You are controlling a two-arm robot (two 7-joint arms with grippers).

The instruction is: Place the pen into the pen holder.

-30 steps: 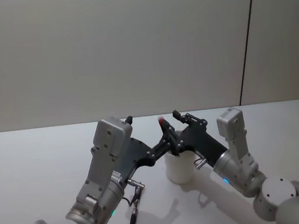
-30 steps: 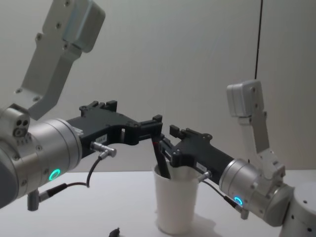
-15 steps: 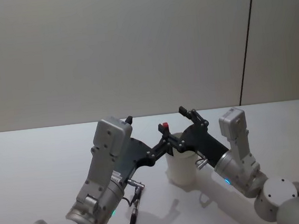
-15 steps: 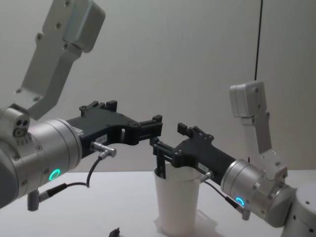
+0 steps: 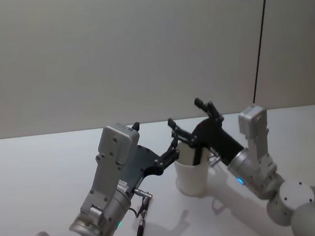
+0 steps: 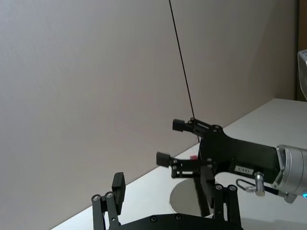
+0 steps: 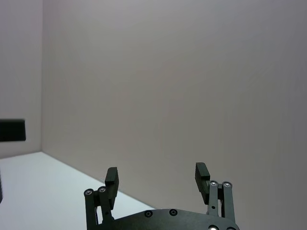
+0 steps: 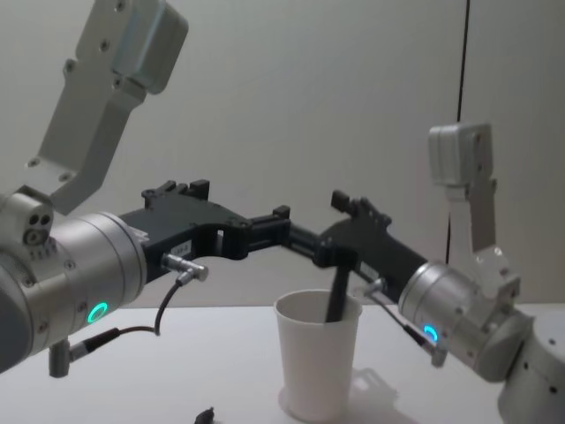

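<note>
The pen holder (image 5: 191, 177) is a white paper cup standing on the table between my two arms. The pen (image 8: 337, 294), dark and slender, stands inside the pen holder (image 8: 318, 367) and leans on its far rim. My right gripper (image 8: 318, 219) hangs open just above the rim, apart from the pen, with nothing between its fingers (image 7: 201, 172). My left gripper (image 5: 155, 138) is also open and holds nothing, above the rim on the cup's left side. In the left wrist view the pen (image 6: 203, 190) rises from the cup (image 6: 184, 203) below the right gripper (image 6: 175, 142).
A dark slender object (image 5: 139, 231) lies on the white table (image 5: 40, 174) under my left arm, near its cable. A plain wall stands behind, with a thin black vertical line (image 5: 259, 41) at the right.
My right gripper has opened, let go of the pen and lifted up and back. The pen has dropped deeper into the cup. The left arm has not moved.
</note>
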